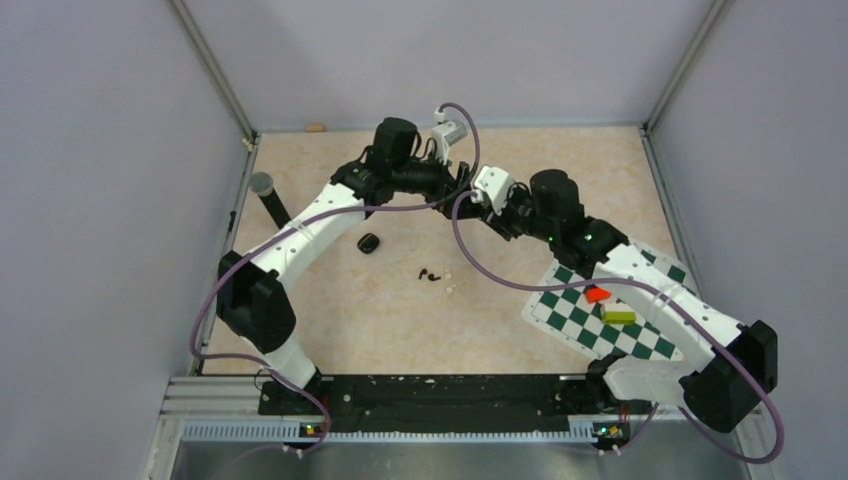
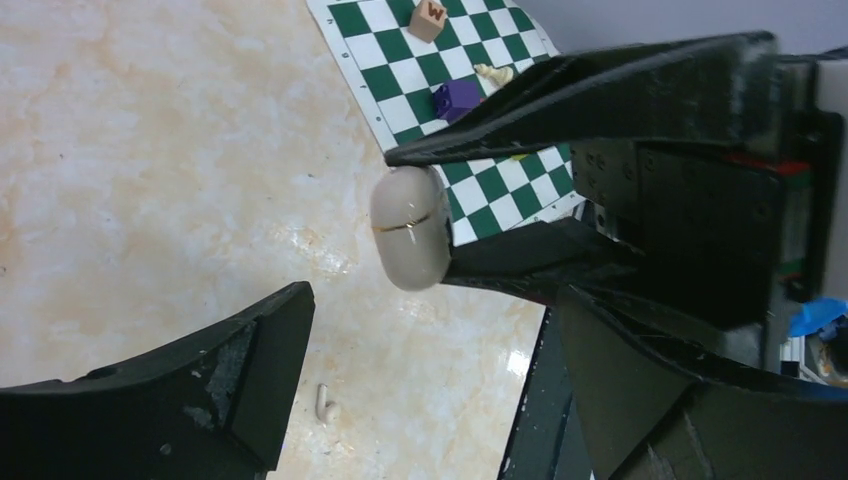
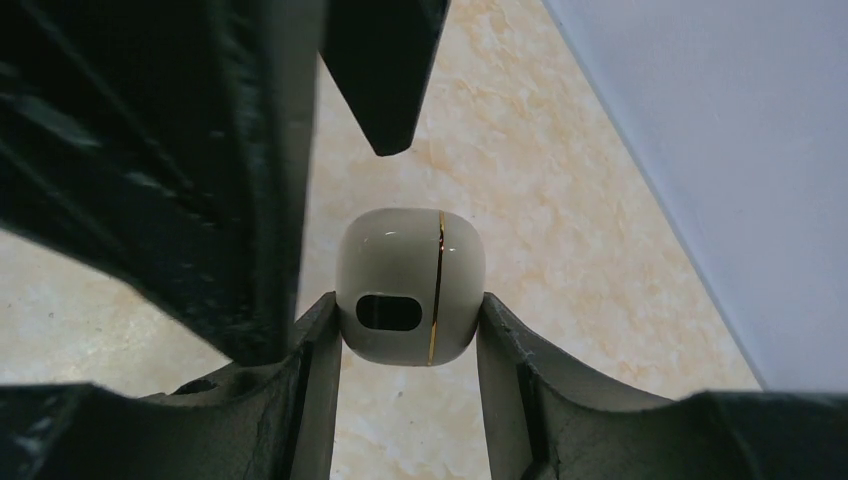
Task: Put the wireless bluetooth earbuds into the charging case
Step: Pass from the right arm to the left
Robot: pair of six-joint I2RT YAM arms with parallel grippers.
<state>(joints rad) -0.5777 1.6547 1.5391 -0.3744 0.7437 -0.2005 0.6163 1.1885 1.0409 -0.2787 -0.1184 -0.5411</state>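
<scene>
The charging case [image 3: 410, 290] that I hold is a cream, rounded one with a thin gold seam running round it and a dark oval recess on the face turned toward my right wrist. My right gripper [image 3: 408, 330] pinches it from both sides, one finger flat against each flank, the jaws only partly apart with the case filling the gap. I hold it up off the tabletop [image 1: 400, 320], over the far half, about midway between the left and right edges. My left gripper [image 2: 430, 300] has its jaws spread wide with nothing in them. It faces the right one at close range, with the case just ahead of the gap between its fingers and not touching them as far as I can see; one left fingertip hangs just above the case in the right wrist view. Down on the tabletop a small black case [image 1: 368, 243] lies by itself left of the middle. The black earbuds [image 1: 430, 273] sit close together near the centre, and a cream earbud [image 2: 325, 403] lies just beside them toward the near edge. A green and white checkerboard mat [image 1: 560, 310] lies askew by the right edge under my right arm. It carries a red block [image 1: 598, 294] and a yellow-green block [image 1: 618, 316] near each other, with a purple block [image 2: 458, 98] and a wooden cube [image 2: 430, 18] farther along it.
</scene>
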